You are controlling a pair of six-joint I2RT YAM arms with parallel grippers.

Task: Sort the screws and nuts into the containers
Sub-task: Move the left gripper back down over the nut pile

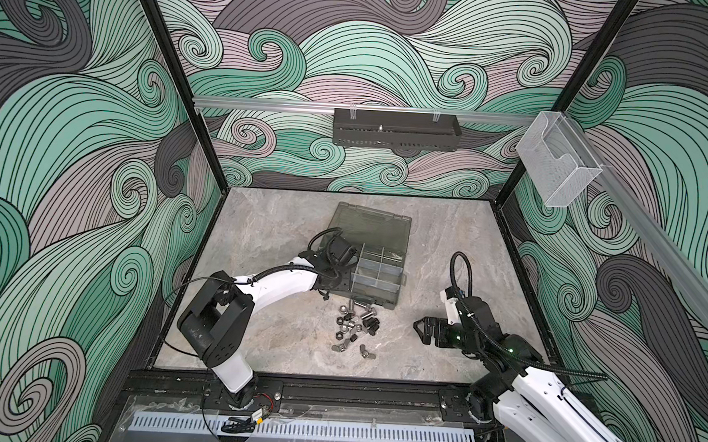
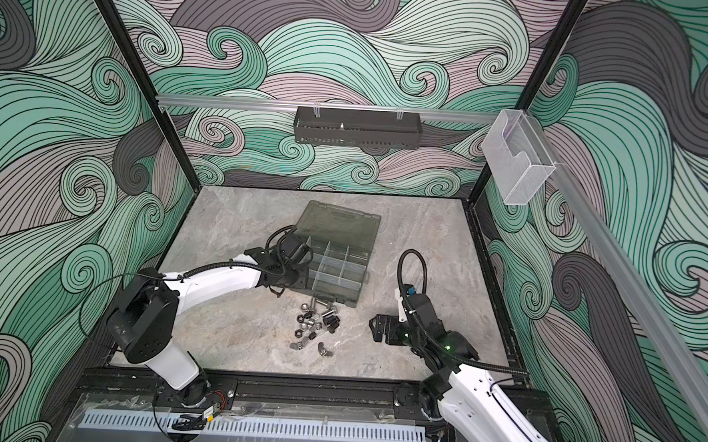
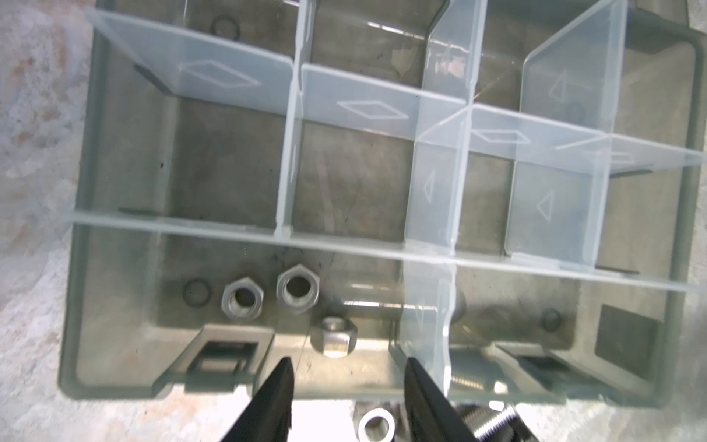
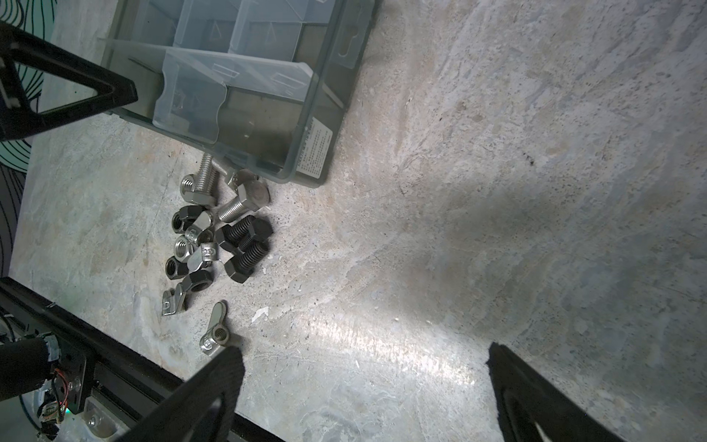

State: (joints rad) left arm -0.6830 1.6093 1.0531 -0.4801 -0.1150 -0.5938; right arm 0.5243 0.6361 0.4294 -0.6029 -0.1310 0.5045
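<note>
Swirly green and grey waves on the walls (image 1: 99, 134) all round, with a flat grey stone table (image 1: 260, 233) below. In the middle of the table, a smoky grey plastic box (image 1: 381, 298), its lid (image 1: 368, 227) open and lying flat behind it. Inside the box, small cells (image 3: 355, 180) split by thin clear dividers (image 3: 432, 183). Right over a corner cell, the left gripper (image 3: 350, 367), pointing down, fingers part way apart, nothing held between them. Just ahead of its fingertips, on the floor of that cell, three silver nuts (image 3: 297, 289): two side by side, one more nearest the gap. Just behind those fingertips, outside the box wall, a heap (image 1: 357, 324) on the table: screws (image 4: 245, 245) and more nuts, silver and black all mixed, many touching. Off to the side of the box and apart from it, the right gripper (image 1: 421, 327), low over bare table, fingers spread very wide, holding nothing. Near and just ahead of its fingertips, that same heap. Close beside one right finger (image 4: 225, 367), a single winged nut (image 4: 216, 336), apart from the rest.
</note>
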